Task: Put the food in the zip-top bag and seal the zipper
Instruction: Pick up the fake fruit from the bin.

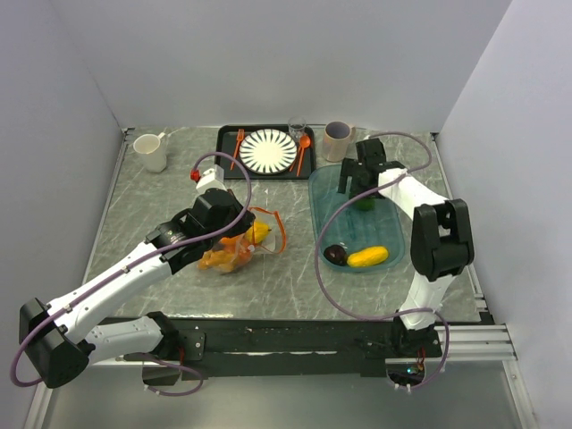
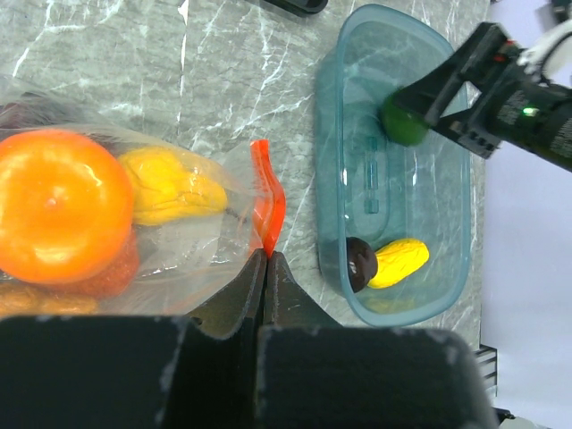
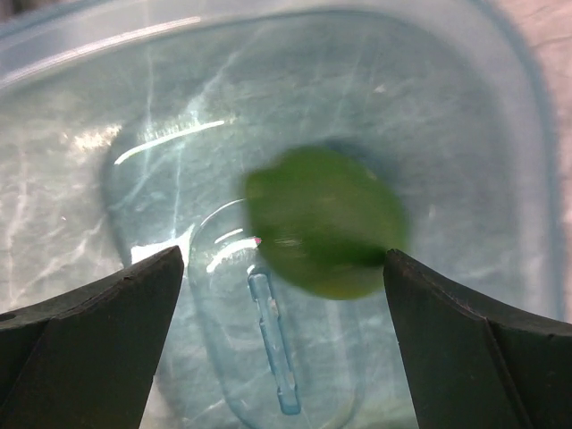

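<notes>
The zip-top bag (image 1: 234, 250) lies at mid-table with a round orange (image 2: 58, 206) and a yellow piece (image 2: 170, 183) inside. My left gripper (image 2: 265, 256) is shut on the end of the orange-red zipper (image 2: 268, 201) at the bag's mouth. Down inside the teal tub (image 1: 315, 192), my right gripper (image 3: 284, 259) is open with its fingers on either side of a green piece (image 3: 326, 223), which looks blurred. A dark purple piece (image 1: 336, 255) and a yellow piece (image 1: 368, 256) lie at the tub's near end.
A black tray (image 1: 223, 152) at the back holds a striped plate (image 1: 268, 150) and orange cutlery (image 1: 305, 147). A white mug (image 1: 150, 152) stands back left and a grey mug (image 1: 339, 140) back right, beside a glass (image 1: 297, 128).
</notes>
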